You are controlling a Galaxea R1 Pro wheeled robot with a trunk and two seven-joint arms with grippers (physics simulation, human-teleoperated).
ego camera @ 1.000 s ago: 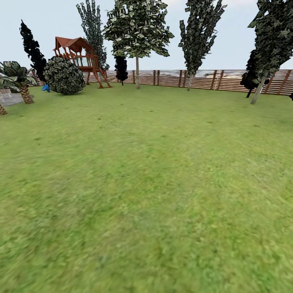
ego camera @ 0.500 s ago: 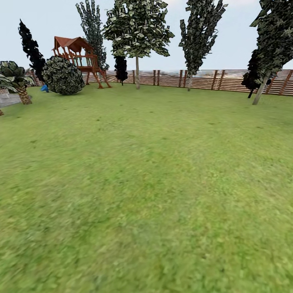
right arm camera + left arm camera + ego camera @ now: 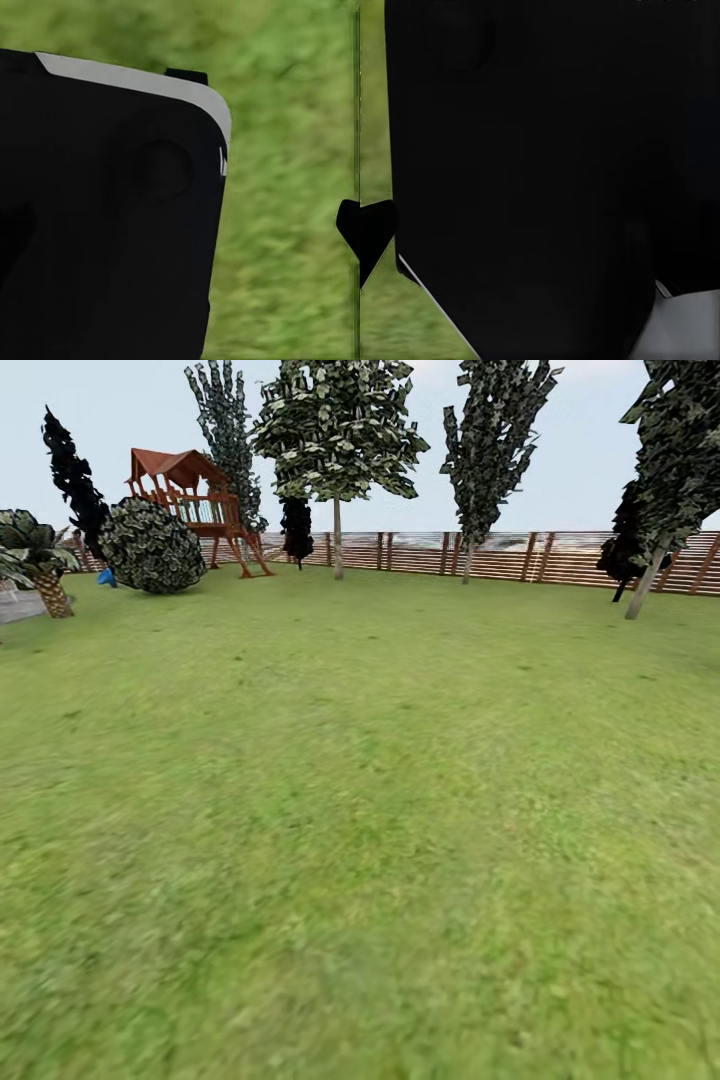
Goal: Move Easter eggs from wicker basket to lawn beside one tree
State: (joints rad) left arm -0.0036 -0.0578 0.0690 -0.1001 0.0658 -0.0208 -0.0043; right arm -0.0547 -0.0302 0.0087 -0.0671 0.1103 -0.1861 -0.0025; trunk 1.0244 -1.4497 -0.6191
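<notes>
The whole head view has slid a little compared with a second ago: the palm (image 3: 40, 565) and the round bush (image 3: 152, 546) sit nearer the left edge, and the leaning tree at the right (image 3: 660, 470) has crept slightly further right, so the robot is turning or rolling rather than anything in the garden moving. To my eye that means it is travelling across the lawn (image 3: 360, 810), searching or repositioning, not handling anything yet. From where the head looks there is no basket and no egg on the grass ahead, so I can't say where they lie; they must be somewhere outside this outlook. Straight ahead, by the slatted wooden fence (image 3: 520, 555), stands a tree (image 3: 338, 450) with a pale straight trunk, which looks like a fair choice for laying the eggs beside. A second slim tree (image 3: 490, 440) rises to its right, and the wooden playset (image 3: 190, 500) with a bit of blue slide stands behind the bush. Nothing blocks the open grass between here and those trunks. The wrist views give mostly dark robot body (image 3: 547, 180) with strips of grass beside it, so whether either pincer is wide, narrow or holding something I cannot tell.
</notes>
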